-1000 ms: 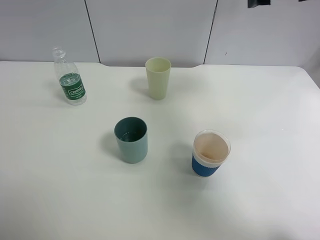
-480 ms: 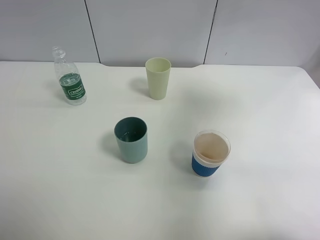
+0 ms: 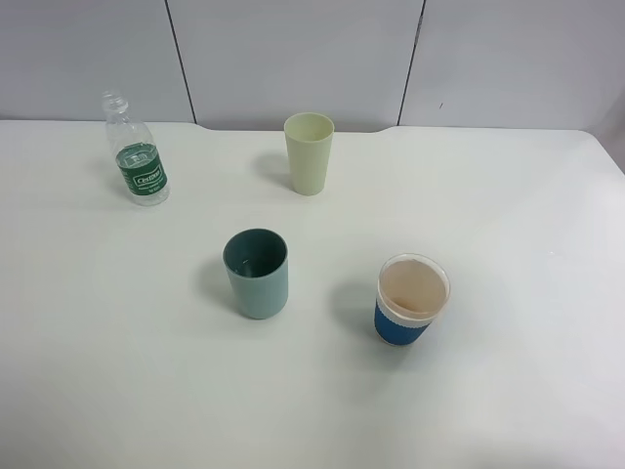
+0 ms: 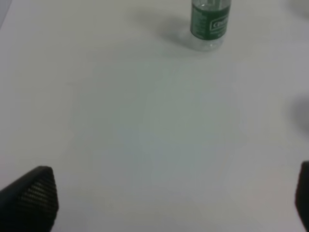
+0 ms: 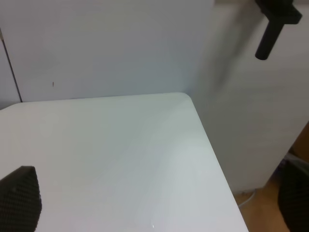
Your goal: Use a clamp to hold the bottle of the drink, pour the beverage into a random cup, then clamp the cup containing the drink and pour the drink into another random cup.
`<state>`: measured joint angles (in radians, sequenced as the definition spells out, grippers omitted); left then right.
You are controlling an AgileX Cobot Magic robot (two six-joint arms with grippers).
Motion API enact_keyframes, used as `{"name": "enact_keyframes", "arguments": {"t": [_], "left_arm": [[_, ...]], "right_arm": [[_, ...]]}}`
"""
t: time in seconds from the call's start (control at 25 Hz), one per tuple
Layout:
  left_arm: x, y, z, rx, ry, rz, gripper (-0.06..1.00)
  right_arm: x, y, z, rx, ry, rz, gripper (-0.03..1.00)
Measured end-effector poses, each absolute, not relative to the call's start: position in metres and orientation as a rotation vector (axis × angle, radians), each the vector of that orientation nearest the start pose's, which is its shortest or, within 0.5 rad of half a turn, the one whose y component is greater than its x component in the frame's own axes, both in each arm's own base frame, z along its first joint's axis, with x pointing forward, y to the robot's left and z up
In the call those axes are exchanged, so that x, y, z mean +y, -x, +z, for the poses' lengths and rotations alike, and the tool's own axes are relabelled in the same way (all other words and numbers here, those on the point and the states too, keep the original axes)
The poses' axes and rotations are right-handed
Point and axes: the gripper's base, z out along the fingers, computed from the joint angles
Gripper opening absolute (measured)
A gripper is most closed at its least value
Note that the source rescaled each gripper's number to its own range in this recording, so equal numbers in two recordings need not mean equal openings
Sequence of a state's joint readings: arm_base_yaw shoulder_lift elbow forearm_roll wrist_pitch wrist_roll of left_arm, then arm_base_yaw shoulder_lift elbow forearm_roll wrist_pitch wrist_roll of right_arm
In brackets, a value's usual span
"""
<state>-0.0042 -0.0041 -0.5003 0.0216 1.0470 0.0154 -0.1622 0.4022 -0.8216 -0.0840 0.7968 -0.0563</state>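
A clear plastic bottle (image 3: 137, 156) with a green label and no cap stands upright at the table's far left; it holds a little liquid. It also shows in the left wrist view (image 4: 210, 21). A pale green cup (image 3: 309, 153) stands at the back middle. A teal cup (image 3: 257, 274) stands at the centre. A paper cup with a blue sleeve (image 3: 411, 299) stands to its right. Neither arm shows in the exterior view. My left gripper (image 4: 169, 200) is open and empty, well short of the bottle. My right gripper (image 5: 157, 200) is open and empty raised high, facing the table's far right corner.
The white table (image 3: 508, 195) has a wall of grey panels (image 3: 293, 59) behind it. In the right wrist view the table's corner edge (image 5: 203, 125) drops off to a floor (image 5: 265, 208), and a black fixture (image 5: 275, 24) hangs on the wall.
Dark parts at the top right edge of the exterior view one second ago have left the frame. The bottle and cups have not moved.
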Motion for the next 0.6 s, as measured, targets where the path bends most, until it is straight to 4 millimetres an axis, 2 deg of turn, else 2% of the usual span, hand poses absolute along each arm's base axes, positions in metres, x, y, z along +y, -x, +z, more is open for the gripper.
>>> {"name": "enact_keyframes", "arguments": {"t": [0.16,0.4,0.6], "left_arm": [[0.002,0.005,0.278,2.026,-0.019,0.033,1.00],[0.002,0.005,0.278,2.026,-0.019,0.033,1.00],[0.002,0.005,0.278,2.026,-0.019,0.033,1.00]], "right_arm": [[-0.008,-0.012,0.368,1.872,-0.097,-0.250,1.00],[0.002,0.023,0.338,1.800,-0.094,-0.186,1.00],[0.008,0.024,0.318,1.872,-0.046,-0.120,1.00]]}}
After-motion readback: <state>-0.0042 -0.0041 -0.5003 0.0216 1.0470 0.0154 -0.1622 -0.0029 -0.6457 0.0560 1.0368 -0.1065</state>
